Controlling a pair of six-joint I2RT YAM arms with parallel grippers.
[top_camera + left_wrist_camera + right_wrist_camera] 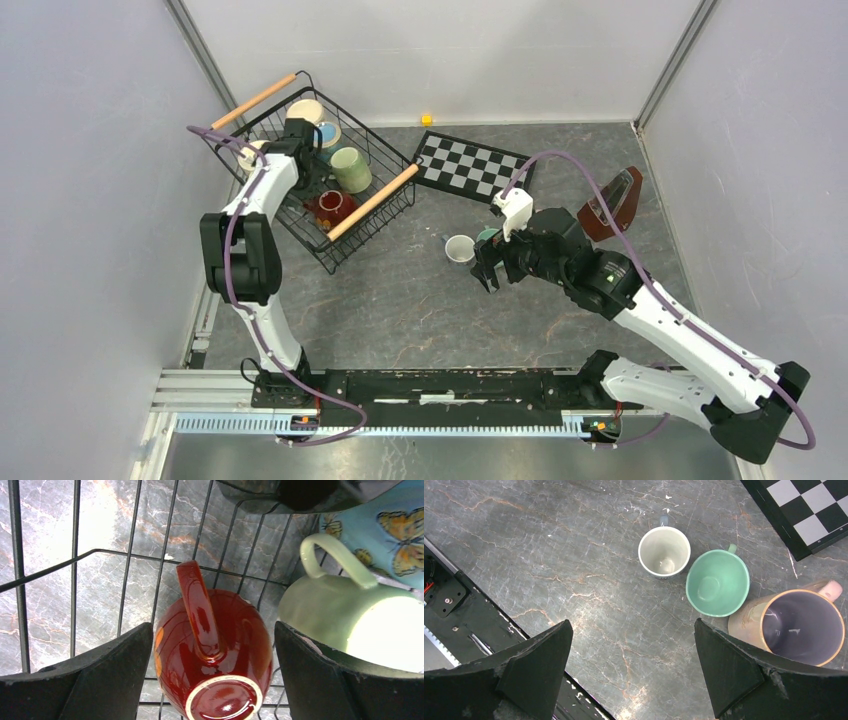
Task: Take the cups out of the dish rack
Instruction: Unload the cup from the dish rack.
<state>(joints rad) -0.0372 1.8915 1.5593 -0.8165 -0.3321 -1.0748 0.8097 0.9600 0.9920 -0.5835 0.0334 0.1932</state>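
Cups [351, 168] remain in dish rack [345, 258] at far L: dark-red mug [212, 650], base & handle toward wrist cam, w/ light-green mug [350, 615] beside it, blue butterfly mug [385, 535] behind. L gripper [212, 630] is wide open, fingers flanking red mug, nothing clamped. Mid-table [574, 555]: white cup [664, 551], teal cup [717, 582], pink-beige mug [794, 625] upright, close together near checkered board [809, 510]; R gripper [633, 625] hovers above, jaws fully apart, empty.
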